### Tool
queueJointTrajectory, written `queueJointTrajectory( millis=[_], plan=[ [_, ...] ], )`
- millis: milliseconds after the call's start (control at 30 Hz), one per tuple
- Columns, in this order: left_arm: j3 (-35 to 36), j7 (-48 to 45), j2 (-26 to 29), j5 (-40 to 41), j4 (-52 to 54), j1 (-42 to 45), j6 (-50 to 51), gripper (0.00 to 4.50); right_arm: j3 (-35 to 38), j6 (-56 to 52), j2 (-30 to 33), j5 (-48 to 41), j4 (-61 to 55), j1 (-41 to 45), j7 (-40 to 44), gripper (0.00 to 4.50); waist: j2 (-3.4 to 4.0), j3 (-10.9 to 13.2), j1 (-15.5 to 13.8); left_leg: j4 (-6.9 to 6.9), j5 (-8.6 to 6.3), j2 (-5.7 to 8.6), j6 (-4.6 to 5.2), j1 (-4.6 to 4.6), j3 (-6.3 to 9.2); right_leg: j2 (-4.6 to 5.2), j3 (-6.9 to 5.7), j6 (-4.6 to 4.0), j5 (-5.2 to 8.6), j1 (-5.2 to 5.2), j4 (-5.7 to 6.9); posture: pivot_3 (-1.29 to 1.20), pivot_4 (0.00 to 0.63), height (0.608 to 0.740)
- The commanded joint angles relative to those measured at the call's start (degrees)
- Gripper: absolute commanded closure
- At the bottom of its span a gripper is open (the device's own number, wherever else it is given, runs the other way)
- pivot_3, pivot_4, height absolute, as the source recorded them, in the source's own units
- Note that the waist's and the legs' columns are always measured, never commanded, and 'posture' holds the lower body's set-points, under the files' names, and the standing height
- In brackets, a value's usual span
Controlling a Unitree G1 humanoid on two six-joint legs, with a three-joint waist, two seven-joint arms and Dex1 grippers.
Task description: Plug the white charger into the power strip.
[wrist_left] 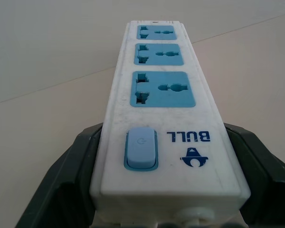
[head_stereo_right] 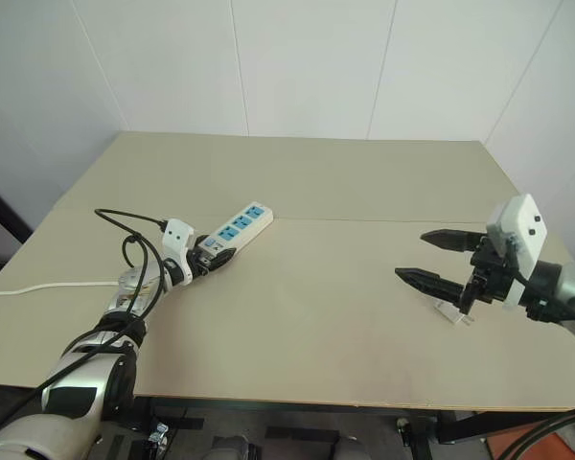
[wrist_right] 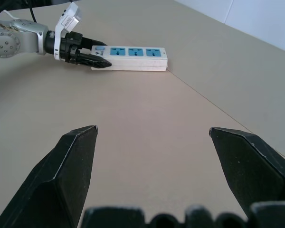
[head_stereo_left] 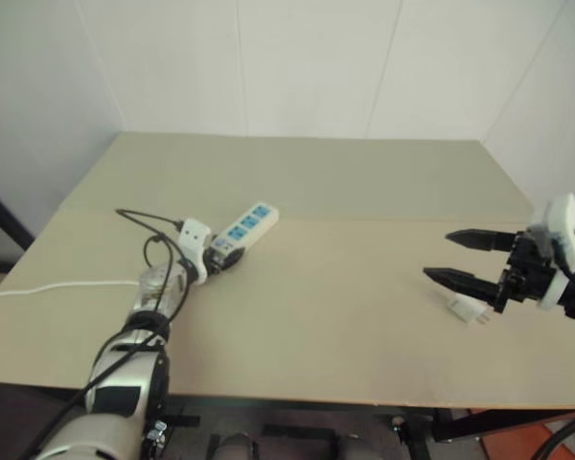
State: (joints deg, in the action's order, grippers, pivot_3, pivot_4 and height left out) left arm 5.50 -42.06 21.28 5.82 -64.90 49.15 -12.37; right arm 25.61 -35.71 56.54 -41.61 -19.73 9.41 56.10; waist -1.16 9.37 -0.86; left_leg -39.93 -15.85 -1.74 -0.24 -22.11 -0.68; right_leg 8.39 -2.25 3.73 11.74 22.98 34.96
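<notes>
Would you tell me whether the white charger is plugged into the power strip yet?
Not yet. The white charger lies on the table under the open right gripper, and all three sockets of the power strip are empty.

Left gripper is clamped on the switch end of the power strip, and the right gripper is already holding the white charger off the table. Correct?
Not quite. The left gripper does clamp the power strip at its switch end, but the right gripper is open and holds nothing. The right eye view shows the white charger lying on the table beneath its fingers.
</notes>
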Motion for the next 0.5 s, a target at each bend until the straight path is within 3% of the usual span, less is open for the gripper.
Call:
queueJointTrajectory(
  millis=[33, 433, 500],
  plan=[
    [-1.11, -2.71, -1.42, -1.02, -1.7, -0.85, 0.23, 1.2, 2.41, -0.28, 1.1, -0.97, -0.99, 1.32, -0.49, 0.0, 0.0, 0.0, 0.0, 0.0, 0.0, 0.0, 0.0, 0.0, 0.0, 0.0, 0.0, 0.0, 0.0, 0.0, 0.0, 0.0, 0.15, 0.74],
    [-7.7, -28.72, -4.55, 0.3, 8.7, -1.49, -2.6, 1.2, 1.71, 0.44, 2.53, 0.19, 1.28, 2.49, 0.6, 0.0, -0.01, 0.01, -0.41, -0.01, -0.02, 0.01, 0.04, -0.22, -0.01, 0.0, -0.03, 0.0, 0.0, 0.12, 0.01, 0.0, 0.15, 0.74],
    [-10.4, -33.79, -3.87, -1.23, 9.77, -2.22, -6.71, 1.2, 1.45, 0.85, 2.84, 0.48, 1.61, 2.63, 1.0, 0.0, -0.02, 0.01, -0.14, 0.0, -0.02, 0.0, 0.04, -0.23, -0.01, 0.0, -0.03, 0.0, 0.0, 0.15, 0.01, 0.0, 0.15, 0.74]
  ],
)
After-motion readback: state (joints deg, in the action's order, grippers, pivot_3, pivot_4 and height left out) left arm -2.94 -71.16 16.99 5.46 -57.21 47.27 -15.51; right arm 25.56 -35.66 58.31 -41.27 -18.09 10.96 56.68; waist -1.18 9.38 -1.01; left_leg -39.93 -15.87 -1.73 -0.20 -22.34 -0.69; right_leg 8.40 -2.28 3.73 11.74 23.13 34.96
